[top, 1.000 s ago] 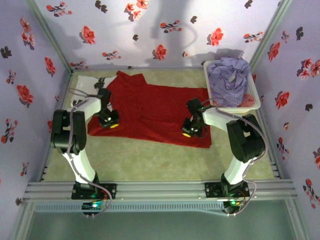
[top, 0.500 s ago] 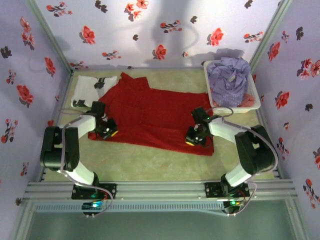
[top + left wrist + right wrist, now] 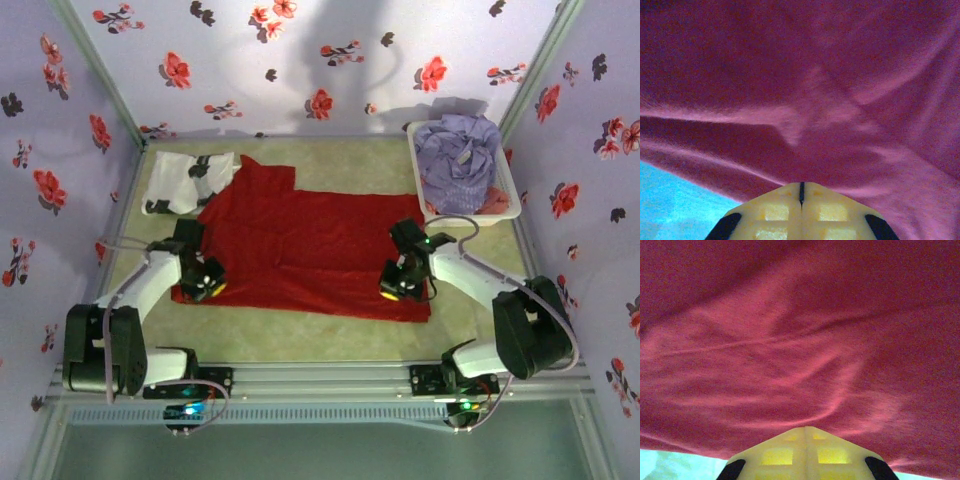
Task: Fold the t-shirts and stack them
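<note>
1. Find the red t-shirt (image 3: 310,235) spread flat across the middle of the worktop (image 3: 320,330), with its near edge towards the arm bases.
2. Treat it as light, limp cloth with no stiffness. Expect it to sag and crease wherever lifted and to slide easily over the worktop. Nothing fragile here.
3. Take hold along the near edge, one grip at each corner and well apart, so that the hem stays taut for a fold.
4. Read the long axis as running left to right, a little nearer at the right end. Note a lobe jutting towards the far-left corner, probably a sleeve. Cannot tell where the collar lies.
5. See the left pincer (image 3: 208,287) at the near-left corner, fingers pressed together. Judge it clamped on the hem, since creases converge at its yellow tips in the left wrist view.
6. See the right pincer (image 3: 393,290) at the near-right corner, likewise closed on red cloth.
7. Further out, find the white t-shirt (image 3: 185,180) at the far left, touching the red lobe.
8. Find the lavender t-shirt (image 3: 455,150) heaped in the white basket (image 3: 514,205) at the far right.
</note>
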`<state>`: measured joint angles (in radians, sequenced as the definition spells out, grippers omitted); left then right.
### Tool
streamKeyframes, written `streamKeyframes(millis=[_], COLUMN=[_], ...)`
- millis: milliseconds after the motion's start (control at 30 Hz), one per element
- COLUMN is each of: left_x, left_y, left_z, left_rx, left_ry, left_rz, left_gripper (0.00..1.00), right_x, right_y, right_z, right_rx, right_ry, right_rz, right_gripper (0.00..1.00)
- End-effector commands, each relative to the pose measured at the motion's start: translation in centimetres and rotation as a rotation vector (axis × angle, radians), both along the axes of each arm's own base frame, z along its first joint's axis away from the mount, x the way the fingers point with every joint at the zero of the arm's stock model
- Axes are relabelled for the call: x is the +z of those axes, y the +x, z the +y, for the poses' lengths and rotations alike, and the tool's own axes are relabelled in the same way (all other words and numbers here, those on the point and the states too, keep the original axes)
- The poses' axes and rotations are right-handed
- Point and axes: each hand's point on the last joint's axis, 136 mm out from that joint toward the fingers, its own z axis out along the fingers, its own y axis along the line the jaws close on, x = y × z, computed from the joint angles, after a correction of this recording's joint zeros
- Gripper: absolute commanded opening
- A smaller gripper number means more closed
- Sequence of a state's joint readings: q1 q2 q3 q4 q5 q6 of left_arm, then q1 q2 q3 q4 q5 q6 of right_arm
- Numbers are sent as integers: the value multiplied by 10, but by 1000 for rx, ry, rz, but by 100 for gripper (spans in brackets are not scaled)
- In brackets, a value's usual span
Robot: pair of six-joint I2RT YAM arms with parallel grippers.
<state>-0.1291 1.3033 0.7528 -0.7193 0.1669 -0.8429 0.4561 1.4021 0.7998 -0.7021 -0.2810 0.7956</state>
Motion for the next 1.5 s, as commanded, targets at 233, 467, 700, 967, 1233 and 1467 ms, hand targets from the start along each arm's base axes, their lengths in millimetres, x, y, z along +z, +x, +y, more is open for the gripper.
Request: streamKeyframes(millis=[233,467,700,967,1233,1467], left_x=[4,-34,-53,-59,-58,-44], left_y=[70,65,31,-1,-36,-41], left_z=[-11,-11,-5,-2,6,9], left_rx=[-170,-195,-164,-60,30,35], left_ry=[21,23,31,13,16,23], left_rz=[46,134,183,174,160,122], left_gripper=[0,0,0,0,0,0], right_x=[-9,-27,-46,-52,-45,-19], right_y=[49,41,13,-24,-53,-43], right_z=[25,19,4,-10,-19,-14], right_rx=[6,26,13,7,-12,-4], right_ry=[25,-9,-47,-65,-51,-10], right_rz=[-25,19,86,128,131,54], right_gripper=[0,0,0,0,0,2])
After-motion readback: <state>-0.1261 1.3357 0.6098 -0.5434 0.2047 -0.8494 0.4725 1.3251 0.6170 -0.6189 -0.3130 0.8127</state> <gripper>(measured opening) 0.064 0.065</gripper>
